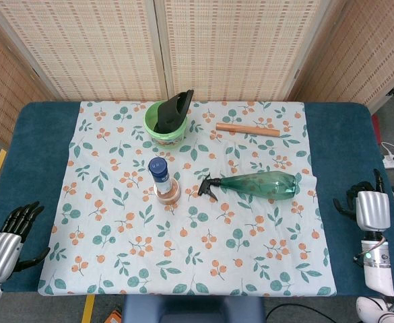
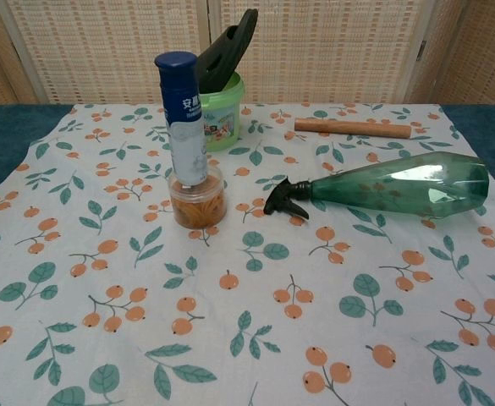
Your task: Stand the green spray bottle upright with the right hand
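The green spray bottle (image 1: 258,184) lies on its side on the leaf-print cloth, its black nozzle pointing left; the chest view shows the same spray bottle (image 2: 404,186) at the right. My right hand (image 1: 370,207) hangs above the table's right edge, well to the right of the bottle, fingers apart and holding nothing. At the front left corner my left hand (image 1: 8,231) is also empty with fingers spread. Neither hand shows in the chest view.
A blue-capped white bottle (image 1: 160,173) stands on a small orange jar (image 2: 197,201) left of the nozzle. Behind it is a green cup (image 1: 166,125) holding a black scoop. A wooden stick (image 1: 247,129) lies at the back. The blue table (image 1: 345,148) borders the cloth.
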`<state>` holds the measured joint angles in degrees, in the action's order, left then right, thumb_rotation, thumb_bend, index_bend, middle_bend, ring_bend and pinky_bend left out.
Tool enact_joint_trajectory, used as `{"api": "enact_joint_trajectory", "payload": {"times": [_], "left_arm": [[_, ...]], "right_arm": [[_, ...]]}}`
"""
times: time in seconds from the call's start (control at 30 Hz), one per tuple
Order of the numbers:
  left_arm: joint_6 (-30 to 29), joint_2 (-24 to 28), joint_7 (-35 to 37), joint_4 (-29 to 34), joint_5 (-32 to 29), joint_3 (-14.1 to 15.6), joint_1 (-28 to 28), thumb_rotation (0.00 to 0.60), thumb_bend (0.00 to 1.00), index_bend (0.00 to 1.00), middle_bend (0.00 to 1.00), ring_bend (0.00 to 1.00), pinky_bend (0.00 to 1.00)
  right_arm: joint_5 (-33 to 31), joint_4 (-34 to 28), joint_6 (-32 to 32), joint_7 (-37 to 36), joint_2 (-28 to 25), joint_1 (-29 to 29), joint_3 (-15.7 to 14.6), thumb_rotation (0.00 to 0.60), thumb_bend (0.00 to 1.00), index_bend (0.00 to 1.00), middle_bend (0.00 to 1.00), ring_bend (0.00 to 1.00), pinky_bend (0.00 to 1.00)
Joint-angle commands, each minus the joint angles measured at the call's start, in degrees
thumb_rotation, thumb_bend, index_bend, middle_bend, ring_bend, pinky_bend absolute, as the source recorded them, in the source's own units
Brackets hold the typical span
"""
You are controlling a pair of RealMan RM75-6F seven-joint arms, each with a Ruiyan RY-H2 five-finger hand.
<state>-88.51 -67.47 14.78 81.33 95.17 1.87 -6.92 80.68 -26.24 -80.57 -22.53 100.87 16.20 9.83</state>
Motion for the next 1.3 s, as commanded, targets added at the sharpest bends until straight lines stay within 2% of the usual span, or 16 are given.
{"api": "enact_joint_trajectory", "payload": {"times": [0.03,0.4,0.53,0.6,0.67,0.77,0.93,1.0,1.07,1.17,1.23,1.3], "left_arm": [[0.02,-0.03,-0.01,-0.02,-0.02,0.01,0.0,0.6,0.22,0.0,0.0,0.0,0.0],[-0.51,0.03,0.08,-0.05,0.22,0.05,0.13,0.6,0.22,0.0,0.0,0.0,0.0],[-0.77,0.14,0.27,-0.07,0.09,0.0,0.28,0.6,0.23,0.0,0.0,0.0,0.0],[-0.82,0.05,0.55,-0.3,-0.12,-0.07,0.35,0.6,0.23,0.0,0.0,0.0,0.0],[-0.77,0.01,0.83,-0.49,-0.27,-0.21,0.28,0.6,0.22,0.0,0.0,0.0,0.0],[-0.68,0.04,0.94,-0.52,-0.16,-0.22,0.15,0.6,0.22,0.0,0.0,0.0,0.0],[-0.87,0.2,0.41,0.11,0.13,-0.28,0.05,0.6,0.23,0.0,0.0,0.0,0.0],[-0.74,0.19,0.24,0.08,0.09,-0.26,0.03,0.6,0.23,0.0,0.0,0.0,0.0],[-0.71,0.26,0.27,0.06,0.02,-0.27,0.03,0.6,0.23,0.0,0.0,0.0,0.0],[-0.56,0.48,0.47,0.11,-0.31,-0.3,0.07,0.6,0.23,0.0,0.0,0.0,0.0],[-0.52,0.62,0.62,0.03,-0.5,-0.34,0.12,0.6,0.23,0.0,0.0,0.0,0.0],[-0.68,0.79,0.94,0.06,-0.63,-0.43,0.19,0.6,0.23,0.0,0.0,0.0,0.0]], "right_arm": [[-0.01,0.02,-0.01,0.04,0.03,0.0,0.01,0.6,0.2,0.92,0.67,0.4,0.05],[0.15,-0.03,-0.99,-0.13,-0.06,-0.13,0.07,0.6,0.2,0.92,0.67,0.4,0.05],[0.85,-1.23,-4.59,-0.03,-0.31,-0.24,0.28,0.6,0.2,0.89,0.67,0.4,0.05],[1.18,-3.29,-6.75,-0.4,-0.88,-0.22,0.62,0.6,0.2,0.88,0.67,0.4,0.09],[1.44,-7.99,-9.47,-1.69,-2.32,0.07,1.58,0.6,0.2,0.87,0.67,0.41,0.14],[2.04,-18.15,-12.6,-0.04,-6.0,1.44,3.6,0.6,0.2,0.85,0.67,0.43,0.29],[5.81,-38.95,-16.23,16.08,-12.73,6.01,7.08,0.6,0.11,0.78,0.67,0.43,0.44],[6.74,-45.61,-14.87,21.56,-14.07,7.89,7.72,0.6,0.09,0.75,0.67,0.43,0.46],[6.84,-52.09,-10.54,28.14,-15.5,9.97,7.34,0.6,0.05,0.73,0.67,0.42,0.46],[6.71,-56.68,-2.96,39.89,-16.77,13.49,6.14,0.6,0.0,0.69,0.65,0.39,0.46],[6.98,-56.06,1.23,47.87,-16.34,16.16,5.61,0.6,0.0,0.67,0.61,0.36,0.44],[5.49,-55.93,5.25,51.39,-15.66,17.88,5.25,0.6,0.0,0.64,0.59,0.34,0.4]]}}
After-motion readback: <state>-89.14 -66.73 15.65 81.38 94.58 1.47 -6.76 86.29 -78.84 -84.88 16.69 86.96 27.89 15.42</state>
